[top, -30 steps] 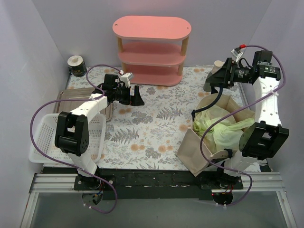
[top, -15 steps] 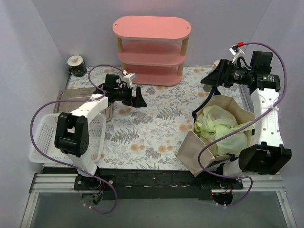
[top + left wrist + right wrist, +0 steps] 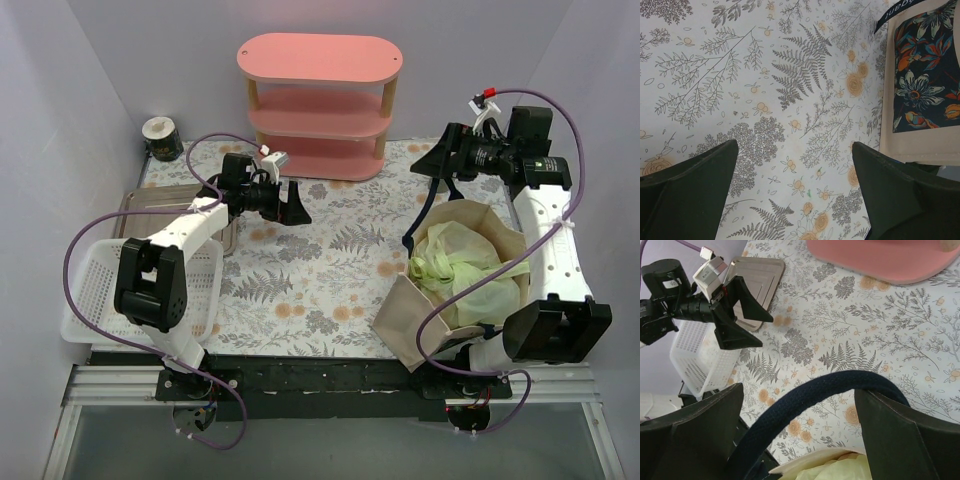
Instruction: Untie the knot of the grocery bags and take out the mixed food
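The beige tote stands at the right. The pale yellow-green plastic bag lies crumpled inside it. I cannot make out the knot, and the mixed food is hidden. My right gripper hovers open just behind the tote's far rim. In the right wrist view the navy handle arches across the gap of that gripper, touching the right finger, above a bit of the plastic bag. My left gripper is open over the mid-left cloth. In the left wrist view it holds nothing, with the tote's floral side ahead.
A pink three-tier shelf stands at the back centre. A white mesh basket sits at the near left beside a metal tray. A small dark tin is in the back left corner. Walls close in on both sides.
My right gripper shifted slightly left and opened fully. The navy handle now rises toward it. The plastic bag settled lower. My left gripper shifted slightly right.
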`<state>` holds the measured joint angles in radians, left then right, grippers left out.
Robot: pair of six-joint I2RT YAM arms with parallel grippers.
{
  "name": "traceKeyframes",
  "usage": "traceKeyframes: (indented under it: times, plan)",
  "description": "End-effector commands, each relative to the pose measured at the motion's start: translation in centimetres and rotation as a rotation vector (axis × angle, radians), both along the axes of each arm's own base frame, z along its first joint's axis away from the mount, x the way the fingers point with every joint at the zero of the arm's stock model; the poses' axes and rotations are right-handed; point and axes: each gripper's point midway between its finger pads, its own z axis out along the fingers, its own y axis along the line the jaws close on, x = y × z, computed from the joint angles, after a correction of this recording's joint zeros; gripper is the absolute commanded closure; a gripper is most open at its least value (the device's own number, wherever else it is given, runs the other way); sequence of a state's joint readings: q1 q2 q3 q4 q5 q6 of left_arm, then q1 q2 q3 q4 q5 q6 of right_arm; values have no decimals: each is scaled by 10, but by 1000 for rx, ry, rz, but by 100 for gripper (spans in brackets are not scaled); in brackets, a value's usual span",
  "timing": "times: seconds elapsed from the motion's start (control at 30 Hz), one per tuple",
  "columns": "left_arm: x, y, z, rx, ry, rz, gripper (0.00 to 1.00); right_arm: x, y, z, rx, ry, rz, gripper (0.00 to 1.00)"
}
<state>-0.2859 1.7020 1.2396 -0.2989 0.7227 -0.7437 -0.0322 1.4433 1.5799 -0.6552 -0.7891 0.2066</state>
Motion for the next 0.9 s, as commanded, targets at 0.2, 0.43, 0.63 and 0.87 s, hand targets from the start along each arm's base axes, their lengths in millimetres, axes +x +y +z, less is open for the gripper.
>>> traceKeyframes:
  times: [0.2, 0.43, 0.63, 0.87]
  plan:
    - [-11, -8, 19, -22, -50, -50, 2, -78, 23, 49, 201, -150, 300, 2]
    - [-11, -10, 15, -29, -34, -62, 2, -68, 28, 48, 304, -118, 420, 2]
    - [-8, -7, 19, -13, -63, -48, 2, -46, -7, 70, 201, -280, 365, 2]
    - [-16, -4, 11, -4, -52, -57, 2, -29, -90, 54, -251, -387, 157, 2]
